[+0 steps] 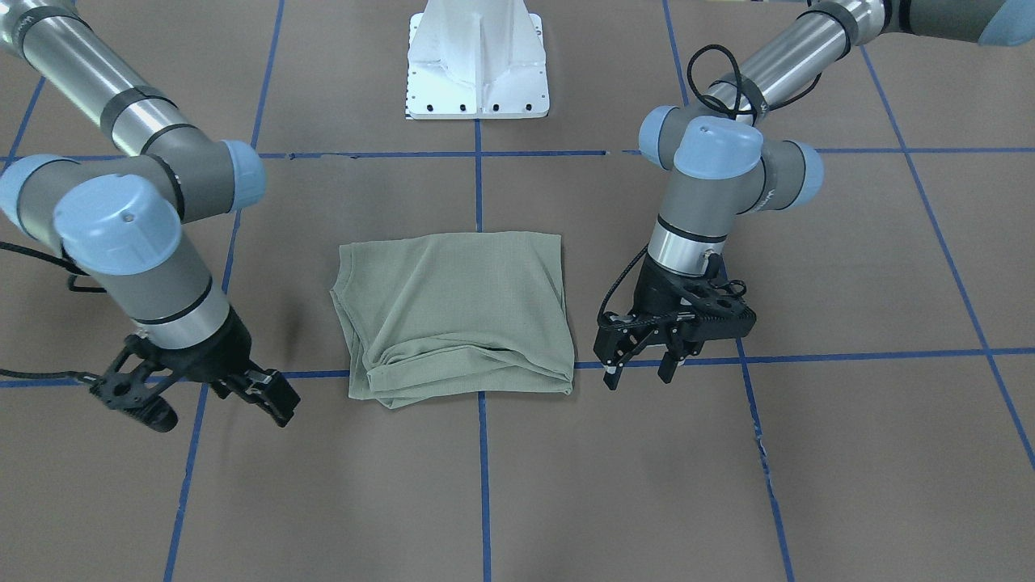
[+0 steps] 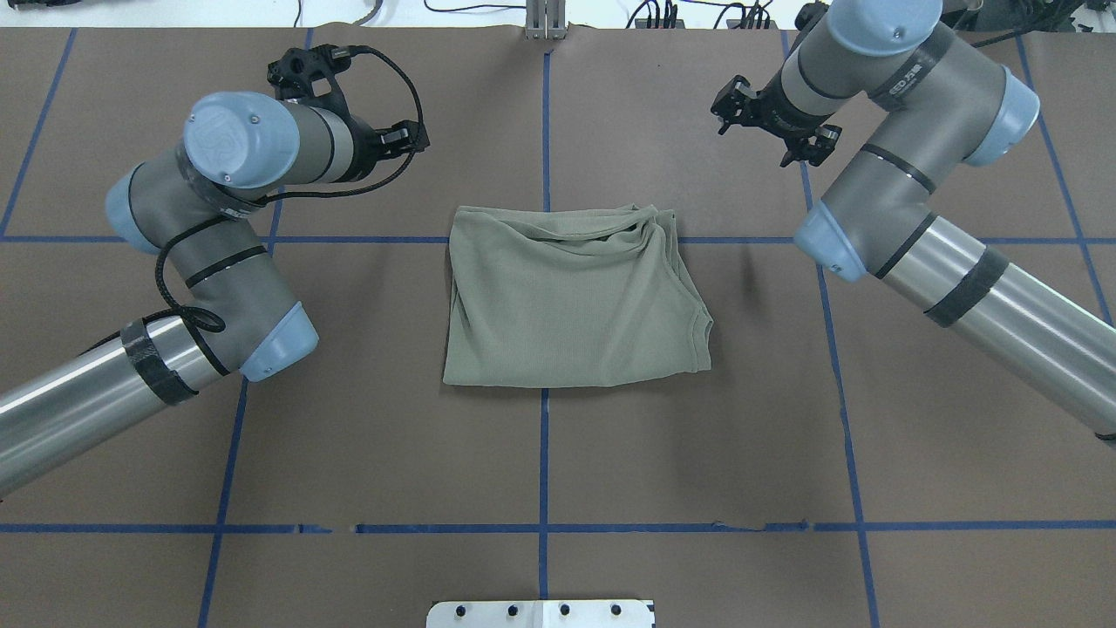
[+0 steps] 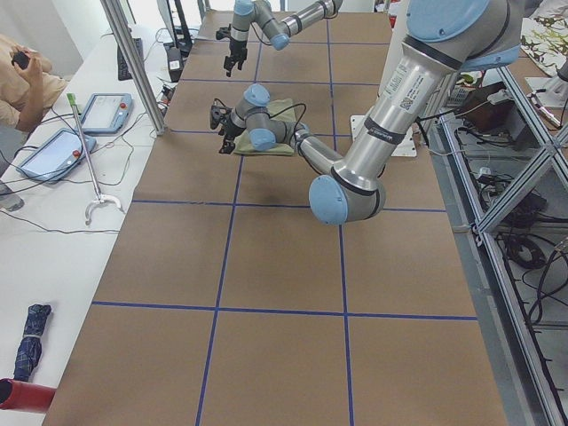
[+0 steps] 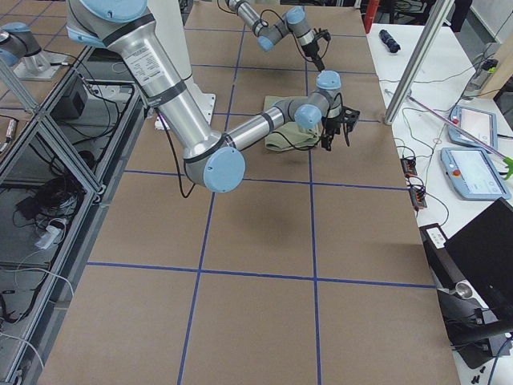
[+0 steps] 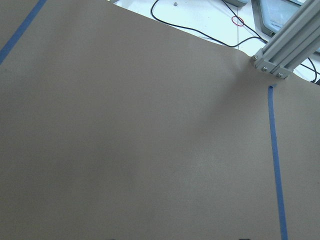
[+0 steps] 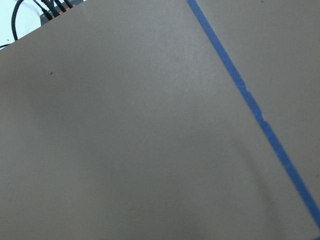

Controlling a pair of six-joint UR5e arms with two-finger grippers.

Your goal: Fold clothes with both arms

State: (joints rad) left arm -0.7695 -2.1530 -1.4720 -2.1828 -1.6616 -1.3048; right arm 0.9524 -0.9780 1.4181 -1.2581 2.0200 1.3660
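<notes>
Folded shirt (image 1: pixel 457 311) lies mid-table with open brown table (image 1: pixel 566 485) on every side; left gripper (image 1: pixel 641 378) and right gripper (image 1: pixel 220 411) hang near its two ends, white pedestal (image 1: pixel 479 65) well behind

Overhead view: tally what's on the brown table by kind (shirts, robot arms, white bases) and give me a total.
shirt: 1
left arm plus right arm: 2
white base: 1
Total: 4
</notes>
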